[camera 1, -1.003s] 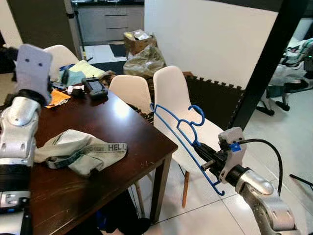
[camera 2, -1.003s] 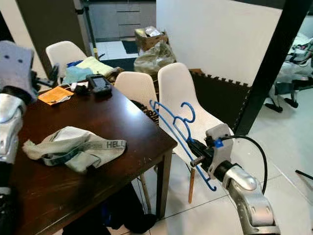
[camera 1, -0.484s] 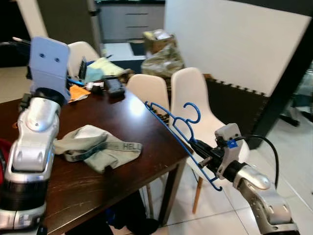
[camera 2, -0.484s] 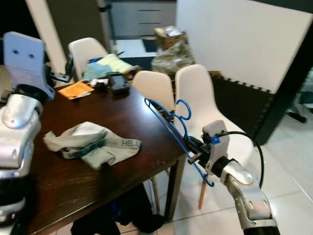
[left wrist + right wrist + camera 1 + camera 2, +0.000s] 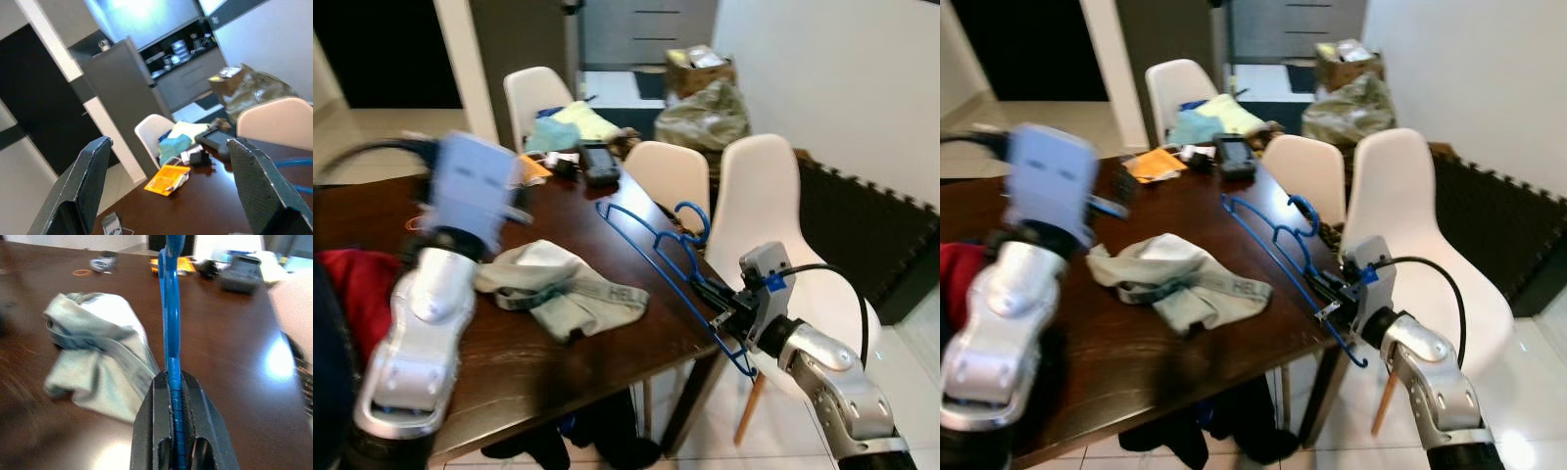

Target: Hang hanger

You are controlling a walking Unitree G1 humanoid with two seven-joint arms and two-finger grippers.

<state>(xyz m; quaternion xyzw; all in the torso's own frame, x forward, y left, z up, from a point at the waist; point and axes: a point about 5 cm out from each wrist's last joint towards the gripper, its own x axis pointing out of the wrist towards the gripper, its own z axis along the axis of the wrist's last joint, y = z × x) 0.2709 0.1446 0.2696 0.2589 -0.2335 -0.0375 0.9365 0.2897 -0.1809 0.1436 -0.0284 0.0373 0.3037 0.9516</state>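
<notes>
The blue hanger (image 5: 664, 257) is in hand but not hung, so by my read the pickup is done and the hanging itself is all to come: there's no rail, rod or hook to be made out anywhere ahead, which means finding a place for it comes first. The right gripper (image 5: 725, 304) is pinching the hanger's shoulder near the hook, both black fingers pressed tight against the blue wire with the shoulder running straight up between them in the right wrist view (image 5: 170, 308). From that grip the hanger slants up and away from the gripper, its long bar reaching out over the edge of the dark wooden table (image 5: 558, 352), and the curled hook (image 5: 695, 219) sits above and just beyond the fingers, near the back of the nearest white chair (image 5: 773, 211). Past the hanger, further out from the gripper over the tabletop, lies a crumpled pale-green garment (image 5: 558, 284), not touching the hanger as far as I can see. The left gripper (image 5: 166, 186) is raised on the other side, well apart from the hanger, its two fingers spread wide with nothing between them, pointing across the table toward a far chair, an orange paper (image 5: 168, 179) and a dark gadget (image 5: 215, 142)
</notes>
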